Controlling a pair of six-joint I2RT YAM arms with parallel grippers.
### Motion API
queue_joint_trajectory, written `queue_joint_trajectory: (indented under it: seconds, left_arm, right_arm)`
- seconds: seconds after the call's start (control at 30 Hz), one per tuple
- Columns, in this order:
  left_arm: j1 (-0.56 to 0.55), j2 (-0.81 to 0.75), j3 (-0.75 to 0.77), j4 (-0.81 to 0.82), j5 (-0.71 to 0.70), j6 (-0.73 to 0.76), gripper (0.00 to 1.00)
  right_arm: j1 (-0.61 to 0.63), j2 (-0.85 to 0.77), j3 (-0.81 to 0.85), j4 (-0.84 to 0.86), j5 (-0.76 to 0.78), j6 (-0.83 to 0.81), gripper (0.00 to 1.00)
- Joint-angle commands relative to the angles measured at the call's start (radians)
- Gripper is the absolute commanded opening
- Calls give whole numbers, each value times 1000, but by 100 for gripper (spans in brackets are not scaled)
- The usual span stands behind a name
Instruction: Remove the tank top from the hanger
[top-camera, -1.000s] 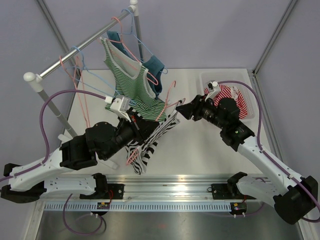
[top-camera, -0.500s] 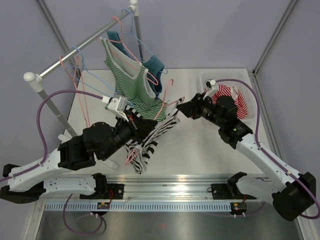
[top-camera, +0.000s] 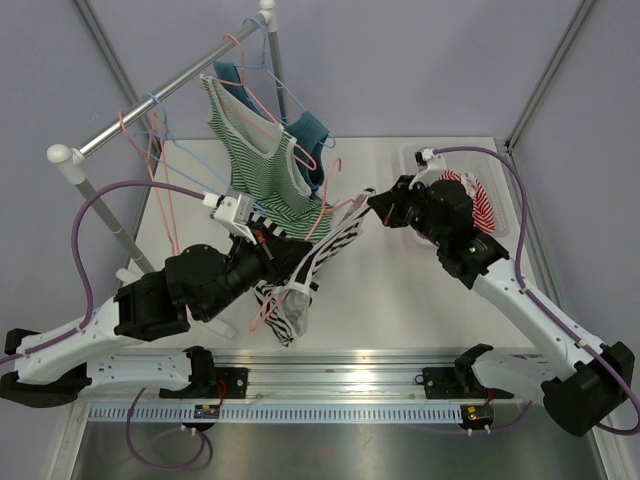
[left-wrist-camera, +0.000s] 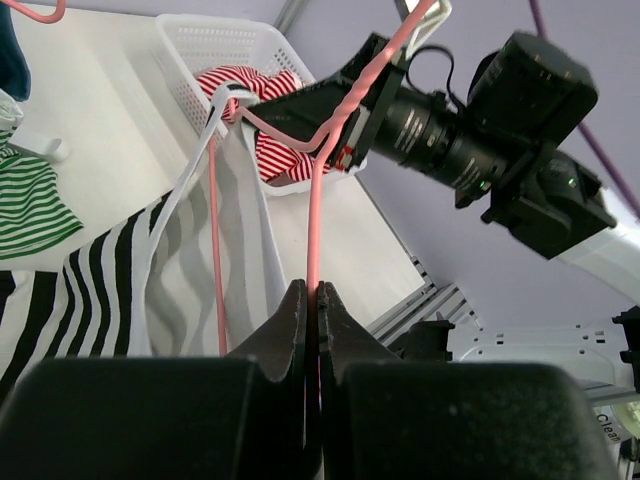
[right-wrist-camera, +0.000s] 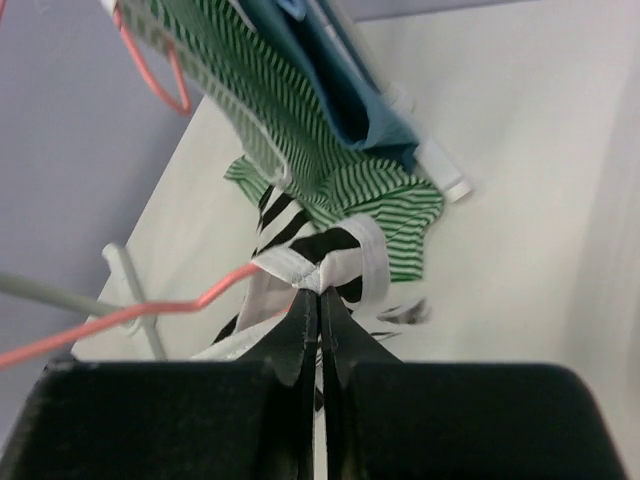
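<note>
A black-and-white striped tank top (top-camera: 318, 262) hangs on a pink wire hanger (top-camera: 337, 208) above the table's middle. My left gripper (top-camera: 288, 250) is shut on the hanger's wire (left-wrist-camera: 313, 225), which runs up between the fingertips of that gripper (left-wrist-camera: 311, 290). My right gripper (top-camera: 373, 201) is shut on the top's white-edged strap (right-wrist-camera: 318, 262), pinched at its tips (right-wrist-camera: 312, 292) right beside the end of the hanger arm (right-wrist-camera: 150, 311). The strap is pulled taut toward the right. In the left wrist view the striped cloth (left-wrist-camera: 95, 285) drapes below the hanger.
A clothes rail (top-camera: 150, 112) at the back left carries a green-striped tank top (top-camera: 262, 150), a blue garment (top-camera: 308, 135) and bare hangers (top-camera: 155, 130). A white basket (top-camera: 507, 218) at the right holds a red-striped garment (top-camera: 472, 196).
My right gripper has closed on the strap and drawn back toward the basket, stretching the top off to the right. The left arm holds the hanger almost still.
</note>
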Motion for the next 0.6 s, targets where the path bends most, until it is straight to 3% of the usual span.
queue_joint_trajectory:
  seconds: [0.0, 0.17, 0.47, 0.57]
  left_arm:
    - [-5, -28, 6, 63, 10, 18, 0]
    - [-5, -31, 17, 89, 30, 32, 0]
    - [-7, -8, 36, 233, 130, 105, 0]
    - [-11, 34, 53, 348, 155, 168, 0]
  right_arm:
    - [-29, 58, 135, -128, 240, -79, 0]
    - [-98, 168, 220, -196, 165, -64, 0]
    - [-120, 225, 326, -320, 84, -74, 0]
    - [-120, 179, 333, -313, -79, -87, 0]
